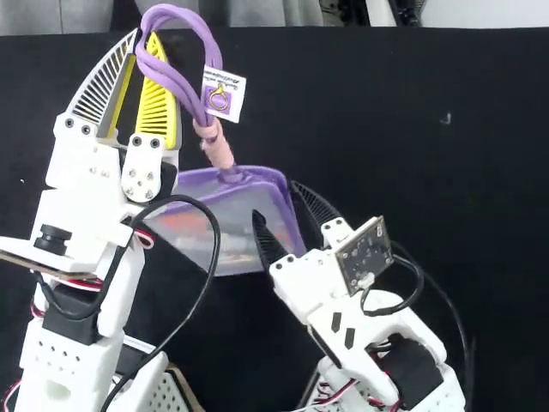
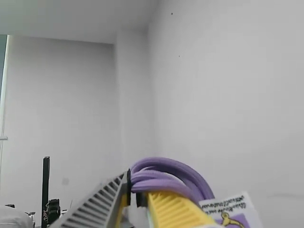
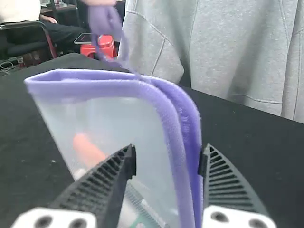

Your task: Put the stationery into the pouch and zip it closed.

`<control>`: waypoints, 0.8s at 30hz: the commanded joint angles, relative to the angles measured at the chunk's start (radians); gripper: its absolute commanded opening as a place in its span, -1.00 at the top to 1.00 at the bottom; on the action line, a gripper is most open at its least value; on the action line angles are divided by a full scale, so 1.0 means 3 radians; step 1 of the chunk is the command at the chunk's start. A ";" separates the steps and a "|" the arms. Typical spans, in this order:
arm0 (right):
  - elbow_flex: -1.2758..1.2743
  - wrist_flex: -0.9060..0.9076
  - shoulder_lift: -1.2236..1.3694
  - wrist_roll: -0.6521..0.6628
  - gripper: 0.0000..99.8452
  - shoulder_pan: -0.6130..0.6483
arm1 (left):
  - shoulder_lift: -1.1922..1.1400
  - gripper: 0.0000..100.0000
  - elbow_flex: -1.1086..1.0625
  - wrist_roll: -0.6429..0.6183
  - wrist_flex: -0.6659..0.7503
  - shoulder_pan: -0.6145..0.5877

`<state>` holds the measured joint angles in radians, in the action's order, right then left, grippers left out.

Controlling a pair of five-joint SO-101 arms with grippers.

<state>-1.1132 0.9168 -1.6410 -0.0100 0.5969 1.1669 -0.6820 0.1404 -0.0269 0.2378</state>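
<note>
Fingers (image 1: pixel 159 103) of my left gripper (image 1: pixel 146 39) are closed tight on the purple cord loop (image 1: pixel 180 64). The loop hangs down from their tips, past a paper tag (image 1: pixel 223 93), to the pouch (image 1: pixel 240 215) below them. My right gripper (image 3: pixel 168 152) stands open, its black fingers (image 3: pixel 107 178) set either side of the pouch's purple zip edge; I cannot tell whether they touch it. An orange item (image 3: pixel 88 147) lies inside the pouch, beyond my right fingers.
</note>
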 commanded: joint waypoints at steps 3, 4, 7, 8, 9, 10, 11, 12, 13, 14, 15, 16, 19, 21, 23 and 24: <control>0.0130 0.0020 -0.0008 0.0087 0.56 0.0327 | 0.0051 0.94 0.0187 0.0026 0.0041 -0.0018; 0.0130 0.0020 -0.0008 0.0189 0.56 0.0368 | 0.0051 0.94 0.0187 0.0026 0.0036 -0.0018; 0.0146 0.0113 -0.0008 0.0450 0.56 0.0404 | 0.0051 0.94 0.0182 0.0026 0.0036 -0.0018; 0.0156 0.0164 -0.0008 0.0506 0.56 0.0404 | 0.0051 0.94 0.0182 0.0026 0.0036 -0.0018; 0.0161 0.0199 -0.0008 0.0547 0.56 0.0404 | 0.0051 0.94 0.0182 0.0026 0.0036 -0.0023; 0.0161 0.0230 -0.0008 0.0583 0.56 0.0394 | 0.0051 0.94 0.0182 0.0026 0.0036 -0.0023; 0.0161 0.0240 -0.0008 0.0619 0.56 0.0389 | 0.0051 0.94 0.0182 0.0026 0.0036 -0.0028; 0.0166 0.0271 -0.0013 0.0670 0.56 0.0389 | 0.0051 0.94 0.0176 0.0026 0.0036 -0.0028; 0.0207 0.0327 -0.0023 0.0731 0.56 0.0384 | 0.0051 0.94 0.0166 0.0026 0.0036 -0.0028; 0.0263 0.0409 -0.0064 0.0793 0.56 0.0384 | 0.0051 0.94 0.0161 0.0026 0.0036 -0.0028; 0.0335 0.0501 -0.0120 0.0854 0.56 0.0384 | 0.0051 0.94 0.0156 0.0026 0.0036 -0.0028; 0.0422 0.0588 -0.0207 0.0895 0.56 0.0389 | 0.0051 0.94 0.0156 0.0026 0.0036 -0.0028; 0.0596 0.0767 -0.0509 0.0967 0.56 0.0399 | 0.0051 0.94 0.0156 0.0026 0.0036 -0.0018; 0.0606 0.0798 -0.0667 0.0997 0.56 0.0404 | 0.0051 0.94 0.0156 0.0026 0.0036 -0.0018; 0.0529 0.0793 -0.0744 0.0992 0.56 0.0409 | 0.0051 0.94 0.0156 0.0026 0.0036 -0.0018; 0.0478 0.0777 -0.0749 0.0992 0.56 0.0409 | 0.0051 0.94 0.0156 0.0026 0.0036 -0.0018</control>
<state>-0.9782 1.1500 -1.8052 0.2785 0.7043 1.1669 -0.6820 0.1404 -0.0269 0.2378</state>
